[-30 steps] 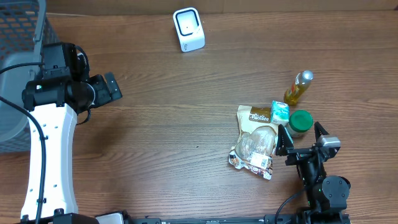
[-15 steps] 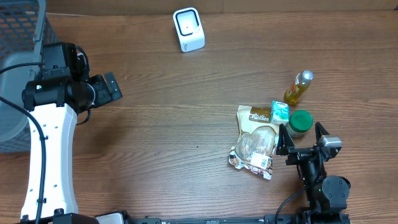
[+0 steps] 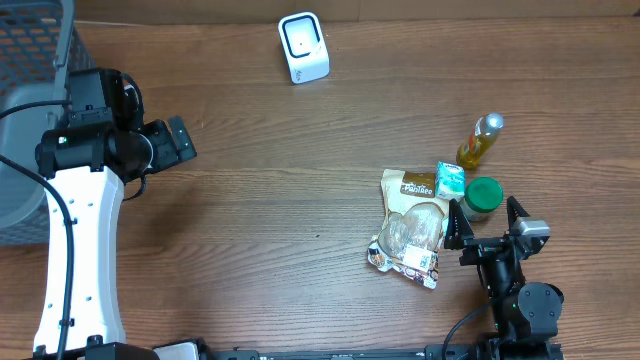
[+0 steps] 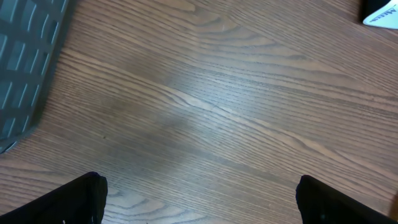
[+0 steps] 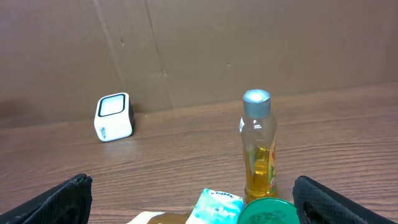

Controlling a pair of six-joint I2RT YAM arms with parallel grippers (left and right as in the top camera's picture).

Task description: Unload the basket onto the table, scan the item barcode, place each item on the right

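A white barcode scanner (image 3: pixel 303 47) stands at the table's far middle, and shows small in the right wrist view (image 5: pixel 114 117). Several items sit at the right: a snack bag (image 3: pixel 410 225), a teal tissue pack (image 3: pixel 449 180) (image 5: pixel 217 207), a green-lidded jar (image 3: pixel 484 196) (image 5: pixel 268 211) and a bottle of yellow liquid (image 3: pixel 481 140) (image 5: pixel 259 146). My right gripper (image 3: pixel 487 225) stands open just in front of the jar and bag, with nothing between its fingers. My left gripper (image 3: pixel 178 143) is open over bare wood at the far left, nothing in it.
A grey mesh basket (image 3: pixel 32 60) stands at the far left corner; its edge shows in the left wrist view (image 4: pixel 25 56). A brown cardboard wall (image 5: pixel 199 43) backs the table. Wood tabletop (image 3: pixel 300 200) lies between the arms.
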